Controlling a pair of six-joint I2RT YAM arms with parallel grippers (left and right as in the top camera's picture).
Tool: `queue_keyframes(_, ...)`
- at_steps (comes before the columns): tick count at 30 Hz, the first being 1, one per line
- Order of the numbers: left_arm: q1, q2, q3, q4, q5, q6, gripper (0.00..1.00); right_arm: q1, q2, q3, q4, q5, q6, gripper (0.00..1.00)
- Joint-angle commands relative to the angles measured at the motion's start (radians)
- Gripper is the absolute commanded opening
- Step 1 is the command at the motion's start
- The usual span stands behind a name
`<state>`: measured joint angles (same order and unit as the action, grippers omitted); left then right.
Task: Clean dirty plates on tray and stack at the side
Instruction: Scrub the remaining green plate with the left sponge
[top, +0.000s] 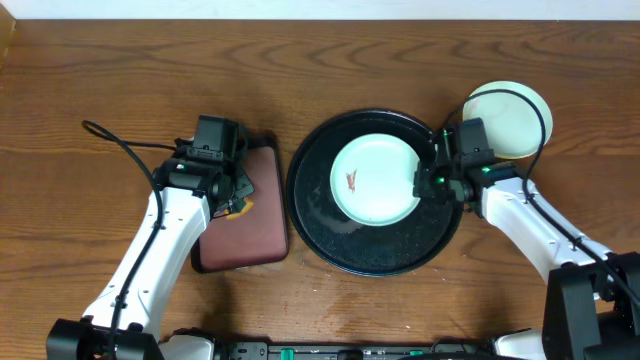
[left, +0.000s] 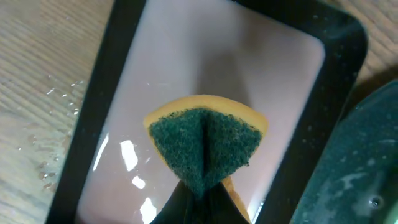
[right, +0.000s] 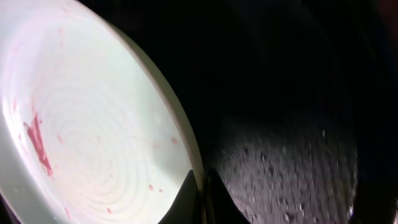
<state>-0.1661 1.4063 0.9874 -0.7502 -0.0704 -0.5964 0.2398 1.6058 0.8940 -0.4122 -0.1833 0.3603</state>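
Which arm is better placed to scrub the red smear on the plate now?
Left: the left gripper holds the sponge over the maroon tray, while the right gripper is busy pinching the plate at its rim.

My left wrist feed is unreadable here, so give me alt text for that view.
The left hand pinches a folded yellow sponge, green scouring side toward the camera, over a wet maroon rectangular tray with a black rim. Water droplets dot the wooden table at left. The round black tray shows at lower right.
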Motion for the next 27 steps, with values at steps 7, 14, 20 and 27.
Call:
queue_keyframes(7,-0.005,0.004,-0.015,0.142,0.498,0.245,0.07,0.003,0.134,0.002,0.055,-0.06,0.024,0.01)
queue_keyframes(14,-0.114,0.005,-0.015,0.244,0.529,0.017,0.08,0.005,0.174,0.002,0.076,-0.132,-0.012,0.01)
queue_keyframes(20,-0.274,0.021,-0.015,0.344,0.372,-0.151,0.07,0.005,0.175,0.002,0.082,-0.111,-0.013,0.01)
queue_keyframes(27,-0.324,0.032,-0.015,0.299,-0.017,-0.214,0.07,0.005,0.175,0.002,0.068,-0.09,-0.013,0.01)
